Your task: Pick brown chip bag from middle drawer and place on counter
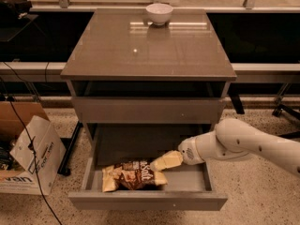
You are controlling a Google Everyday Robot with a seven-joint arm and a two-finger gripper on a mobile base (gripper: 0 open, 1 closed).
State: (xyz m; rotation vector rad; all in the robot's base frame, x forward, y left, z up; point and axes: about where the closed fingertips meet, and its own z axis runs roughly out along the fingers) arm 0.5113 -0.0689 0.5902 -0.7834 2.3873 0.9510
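Cardboard first: a box sits on the floor off the desk's left edge and has no part in the job. The desk has a glossy grey-brown top. A white bowl stands at its far edge, just right of centre, so the near part looks a fair landing place.

Below the front edge the drawer is pulled out, which lets its floor be reached from above. The bag lies flat in it along the drawer's front wall, nearer the desk's front-left corner, lettering up.

The end effector reaches in from the right, low and angled down. Its cream tip touches the bag's right end, apparently to take it by that tan end. Whether it is open, closed or gripping, I cannot tell. The white arm comes in over the drawer's right wall, from beyond the desk's front-right corner. By my reading the bag is not yet lifted.
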